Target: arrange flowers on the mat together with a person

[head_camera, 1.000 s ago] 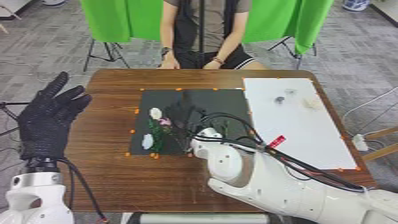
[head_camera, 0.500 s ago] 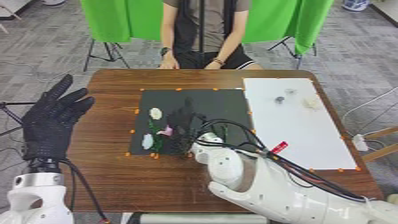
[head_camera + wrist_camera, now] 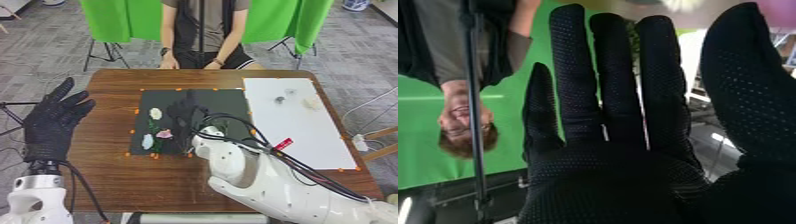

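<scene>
- Head view: pink flower (image 3: 164,134) has slid toward robot's side of black mat (image 3: 235,107) vs. 1st earlier frame – most of that shift already in by the 2nd.
- It now lies w/ its bloom just beside lower white flower (image 3: 147,141), green stems (image 3: 157,146) near both; upper white flower (image 3: 155,114) is in abt. same spot, farther from robot.
- Right hand (image 3: 185,116) is over mat, just right of the blooms, fingers pointing away from robot; pos. approx. unchanged. Red tag (image 3: 283,144) on right arm's cables has shifted a bit.
- Left hand (image 3: 51,127) – off table's left edge, fingers straight & apart, thumb out; dropped slightly toward robot vs. 1st frame.
- Also in head view: white sheet (image 3: 293,130) on table (image 3: 115,175), right of mat, w/ pale bunch (image 3: 313,103) on it; orange tabs (image 3: 127,154) along edges.
- Right wrist view: right hand's fingers straight, side by side w/ thin gaps, thumb well apart, nothing clamped.
- Same view: white petals (image 3: 680,4) past fingertips, bit of greenery (image 3: 633,37) btwn fingers – can't tell which flower either belongs to. Green cloth (image 3: 425,130) behind.
</scene>
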You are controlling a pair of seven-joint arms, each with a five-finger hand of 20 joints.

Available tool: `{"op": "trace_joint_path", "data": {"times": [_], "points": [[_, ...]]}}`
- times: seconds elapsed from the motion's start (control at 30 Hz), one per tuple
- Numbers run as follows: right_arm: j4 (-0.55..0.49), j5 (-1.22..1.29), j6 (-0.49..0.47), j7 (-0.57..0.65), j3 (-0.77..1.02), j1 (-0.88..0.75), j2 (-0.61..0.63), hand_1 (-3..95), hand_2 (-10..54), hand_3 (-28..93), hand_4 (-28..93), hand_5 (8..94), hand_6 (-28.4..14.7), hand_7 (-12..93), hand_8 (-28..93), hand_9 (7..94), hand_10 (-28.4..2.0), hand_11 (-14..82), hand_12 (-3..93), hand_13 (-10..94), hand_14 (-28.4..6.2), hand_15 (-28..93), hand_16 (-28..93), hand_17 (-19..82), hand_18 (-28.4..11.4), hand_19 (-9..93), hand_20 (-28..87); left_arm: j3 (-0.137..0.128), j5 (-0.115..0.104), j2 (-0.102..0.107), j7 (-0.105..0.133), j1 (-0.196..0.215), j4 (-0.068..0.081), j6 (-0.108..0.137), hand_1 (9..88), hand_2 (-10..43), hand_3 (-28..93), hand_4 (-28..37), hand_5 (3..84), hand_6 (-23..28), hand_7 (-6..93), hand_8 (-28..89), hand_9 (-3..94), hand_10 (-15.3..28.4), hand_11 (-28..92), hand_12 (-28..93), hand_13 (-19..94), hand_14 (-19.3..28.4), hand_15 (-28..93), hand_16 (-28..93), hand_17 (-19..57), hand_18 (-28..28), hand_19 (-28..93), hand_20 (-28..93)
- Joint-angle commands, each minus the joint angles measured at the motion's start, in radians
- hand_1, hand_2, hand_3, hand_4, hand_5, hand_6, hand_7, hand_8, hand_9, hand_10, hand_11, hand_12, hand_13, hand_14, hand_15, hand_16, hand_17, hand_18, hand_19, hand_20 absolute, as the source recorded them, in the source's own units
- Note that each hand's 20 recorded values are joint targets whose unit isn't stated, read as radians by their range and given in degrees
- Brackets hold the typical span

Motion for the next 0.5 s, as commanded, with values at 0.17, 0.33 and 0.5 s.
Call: {"op": "trace_joint_path", "data": {"times": [0.17, 0.33, 0.5], "points": [[-0.084, 0.067, 0.050, 0.066, 0.142, -0.015, 0.013, 39.6, -9.5, 76, -28, 59.1, 3.5, 24, -18, 61.3, -10.6, 21.8, 15.0, 53, -10.3, 46, 14, 8, -15.4, 46, 19, 0.002, -0.014, 0.010, 0.036, 0.051, -0.015, 0.030, 21.9, 6.4, 77, -27.1, 39.3, 9.4, 5.6, -6, 39.6, 19.9, 24, 12, 30, 27.0, 54, -7, -3.5, 25.7, 57, 27], [-0.152, 0.115, 0.073, 0.075, 0.238, -0.078, 0.035, 39.9, -9.5, 76, -28, 59.2, 3.4, 23, -18, 61.5, -10.6, 21.9, 14.9, 53, -10.5, 46, 14, 8, -15.4, 47, 19, 0.005, -0.014, 0.003, 0.035, 0.065, -0.017, 0.032, 22.0, 6.3, 77, -27.1, 39.2, 9.4, 5.6, -6, 39.6, 19.9, 24, 12, 30, 27.0, 54, -7, -3.5, 25.7, 57, 27], [-0.224, 0.147, 0.022, 0.032, 0.313, -0.155, 0.048, 39.8, -9.5, 75, -28, 59.1, 3.1, 23, -18, 61.2, -11.0, 21.5, 14.9, 52, -10.9, 47, 14, 8, -15.5, 47, 19, 0.004, -0.016, -0.003, 0.036, 0.090, -0.022, 0.039, 21.9, 6.3, 77, -27.1, 39.3, 9.4, 5.6, -6, 39.6, 19.9, 24, 12, 30, 27.0, 54, -7, -3.5, 25.7, 57, 27]]}}
